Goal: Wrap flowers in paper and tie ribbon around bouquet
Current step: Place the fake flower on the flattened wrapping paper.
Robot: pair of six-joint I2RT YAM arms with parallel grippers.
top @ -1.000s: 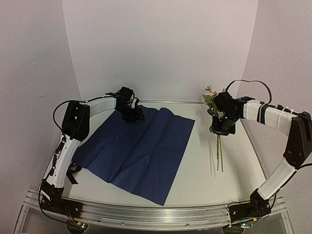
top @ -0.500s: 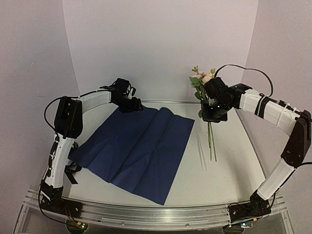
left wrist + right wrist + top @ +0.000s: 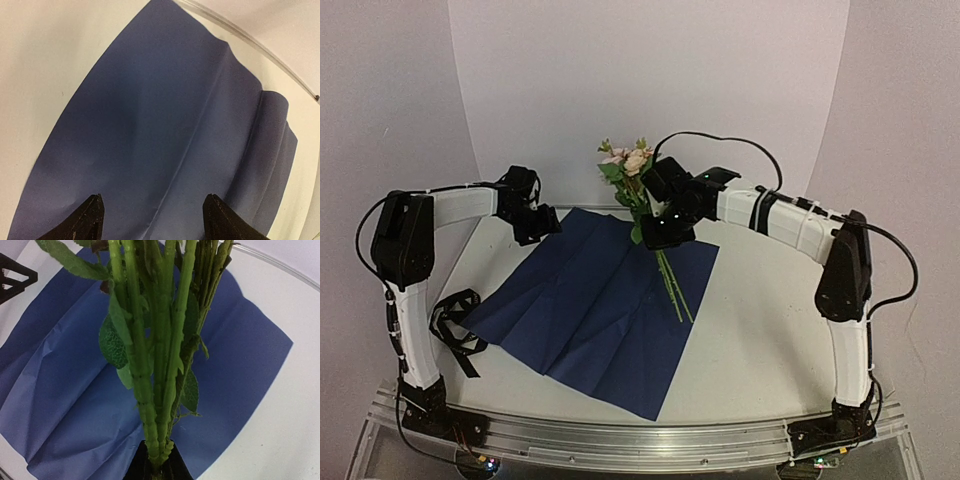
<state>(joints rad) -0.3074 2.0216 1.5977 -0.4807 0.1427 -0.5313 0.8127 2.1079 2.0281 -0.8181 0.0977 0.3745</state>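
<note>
One paper sheet (image 3: pixel 590 310), one ribbon (image 3: pixel 455 338); right claw (image 3: pixel 662 232) clamps one flower bunch (image 3: pixel 626 162), left claw (image 3: pixel 152 220) gapes empty.

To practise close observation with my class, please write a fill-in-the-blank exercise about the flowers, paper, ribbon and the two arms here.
1. The right arm's fingers grip the flowers by their ____.
2. The paper lies flat with its dark ____ face up.
3. The left arm's fingers stand ____ above the paper, holding nothing.
4. The ribbon lies on the table beside the ____ arm.

Missing words: stems; navy; open; left.
</note>
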